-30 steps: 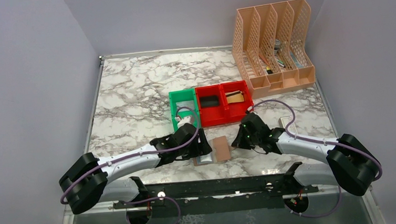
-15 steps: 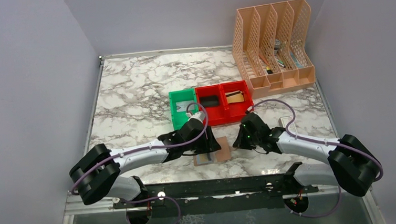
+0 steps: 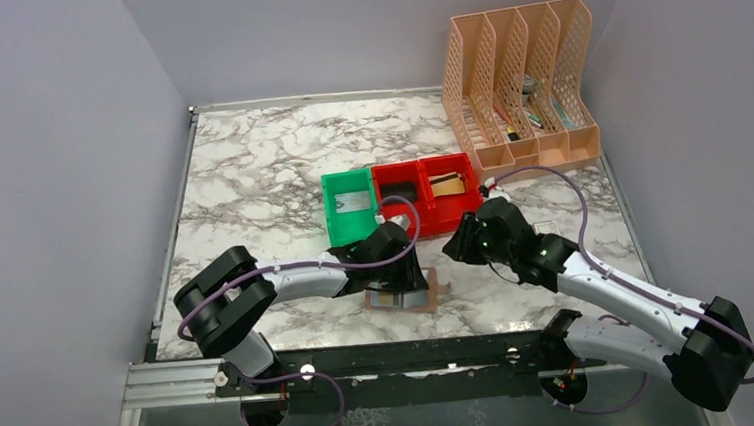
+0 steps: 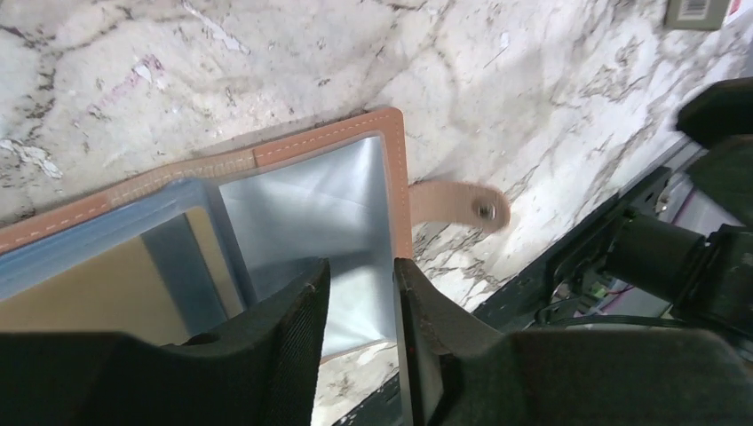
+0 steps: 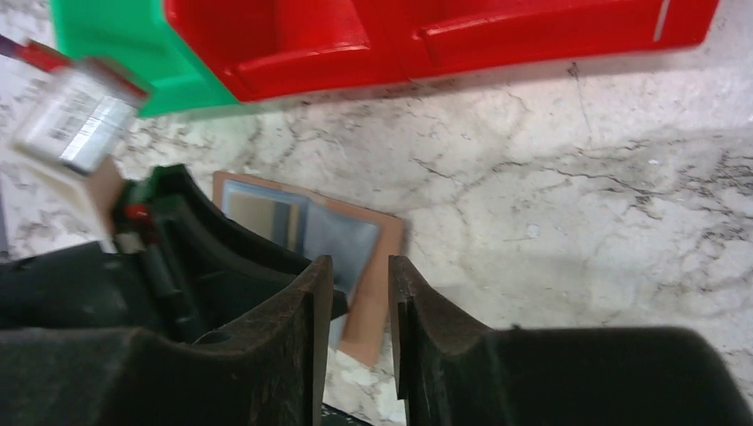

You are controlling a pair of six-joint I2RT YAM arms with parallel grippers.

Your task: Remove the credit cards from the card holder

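One card holder [image 4: 266,153] lies open by the table's [image 3: 250,172] near edge, one card inside, gold card [image 4: 98,284] beside an empty clear sleeve, left gripper [image 4: 358,271] slightly parted over the empty sleeve, right gripper [image 5: 357,266] slightly parted, empty.

The holder [image 4: 266,155] is edged in tan with pale stitching and lined in light blue. The card [image 4: 98,284] is coloured seemingly gold. The table [image 3: 249,162] is veined grey on white.
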